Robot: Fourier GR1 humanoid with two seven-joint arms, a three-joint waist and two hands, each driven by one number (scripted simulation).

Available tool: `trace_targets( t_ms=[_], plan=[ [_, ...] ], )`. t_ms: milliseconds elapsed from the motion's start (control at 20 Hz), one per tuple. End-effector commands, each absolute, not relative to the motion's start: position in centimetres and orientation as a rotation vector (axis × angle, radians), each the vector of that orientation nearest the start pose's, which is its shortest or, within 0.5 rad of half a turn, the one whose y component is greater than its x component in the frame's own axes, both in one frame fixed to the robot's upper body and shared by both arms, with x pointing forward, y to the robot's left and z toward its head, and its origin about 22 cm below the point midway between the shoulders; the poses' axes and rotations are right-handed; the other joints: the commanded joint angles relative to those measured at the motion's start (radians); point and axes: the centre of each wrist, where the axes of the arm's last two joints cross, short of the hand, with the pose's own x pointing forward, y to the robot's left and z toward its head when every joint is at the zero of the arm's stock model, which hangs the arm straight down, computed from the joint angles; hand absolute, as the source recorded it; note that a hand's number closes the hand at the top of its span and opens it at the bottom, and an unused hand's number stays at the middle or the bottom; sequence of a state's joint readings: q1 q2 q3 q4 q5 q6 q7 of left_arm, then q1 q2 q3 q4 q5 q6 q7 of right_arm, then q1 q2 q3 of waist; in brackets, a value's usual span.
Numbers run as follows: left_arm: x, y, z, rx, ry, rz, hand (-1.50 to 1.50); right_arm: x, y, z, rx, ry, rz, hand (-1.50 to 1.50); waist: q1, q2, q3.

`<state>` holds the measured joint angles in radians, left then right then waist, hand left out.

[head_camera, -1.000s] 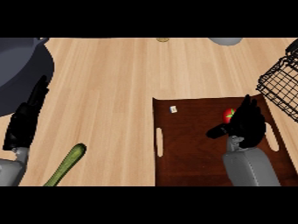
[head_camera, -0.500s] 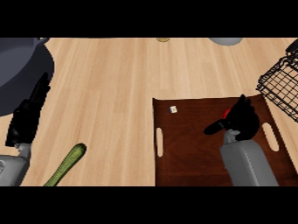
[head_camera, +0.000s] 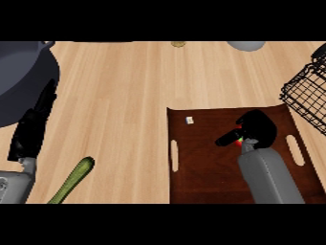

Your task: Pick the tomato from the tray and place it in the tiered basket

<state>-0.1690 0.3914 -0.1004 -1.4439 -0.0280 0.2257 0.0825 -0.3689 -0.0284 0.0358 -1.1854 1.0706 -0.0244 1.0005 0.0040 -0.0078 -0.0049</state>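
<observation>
While our right hand curls over the tomato on the dark wooden tray, only a red-green sliver shows beneath the fingers. The tray is rectangular, with slot handles. Right of the tray, the black wire basket is cut off. Left of the tray, our left hand lies straight-fingered beside a long green vegetable.

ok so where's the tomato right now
In the head view, the tomato is on the dark tray, right of centre, mostly hidden under the right hand, left of the wire basket.
</observation>
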Motion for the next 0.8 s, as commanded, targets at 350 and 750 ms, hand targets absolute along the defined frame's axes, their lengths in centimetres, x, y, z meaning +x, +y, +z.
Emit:
trace_targets(
  t_ms=[350, 750],
  plan=[
    [26.0, 30.4, 3.0, 0.423, -1.542, -0.229, 0.0, 31.5, -16.9, 3.4, -1.068, -0.727, 0.315, 1.5, -0.001, 0.006, 0.005],
    [28.8, 28.1, 3.9, 0.4, -1.594, -0.275, 0.0, 42.0, -14.7, 10.8, -1.061, -0.756, 0.121, 1.5, 0.068, 0.033, 0.006]
  ],
)
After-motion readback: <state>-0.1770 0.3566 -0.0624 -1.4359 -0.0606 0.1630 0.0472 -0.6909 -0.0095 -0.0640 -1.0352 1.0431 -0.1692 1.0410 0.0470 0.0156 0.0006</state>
